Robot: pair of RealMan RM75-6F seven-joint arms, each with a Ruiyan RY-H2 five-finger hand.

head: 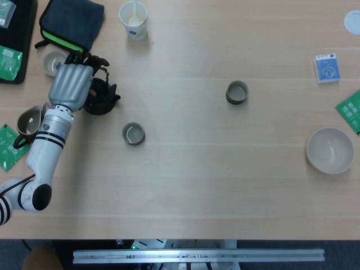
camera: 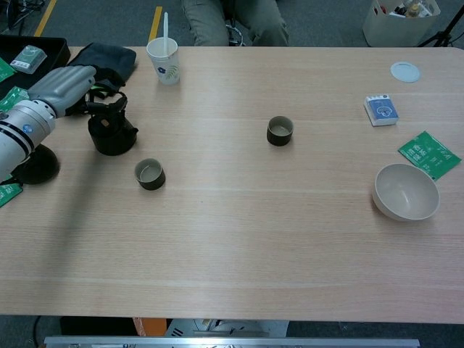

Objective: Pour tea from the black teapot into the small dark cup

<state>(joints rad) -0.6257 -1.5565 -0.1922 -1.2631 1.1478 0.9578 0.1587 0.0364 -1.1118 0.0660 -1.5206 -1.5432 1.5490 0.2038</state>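
While our left hand (head: 70,84) reaches over the teapot (head: 101,97) at the left side of the table (head: 197,185), its fingers curl down around the pot's handle; we cannot tell from either view whether they actually grip it. The teapot is black and stands upright on the tabletop. From the chest view, the hand (camera: 64,88) sits above and just left of the pot (camera: 112,134).

Near the pot, toward the table's front, stands a small dark cup (head: 133,134), upright and apart from the pot. A second dark cup (head: 237,92) stands well apart, toward the middle of the table.

Behind the pot, a white paper cup (head: 134,19) holds a spoon or stick. A dark folded cloth (head: 73,21) lies at the back left corner. A pale bowl (head: 330,149) sits at the right, with a green packet (head: 351,109) and a small blue box (head: 327,68) behind it.

Our right hand shows in neither view.
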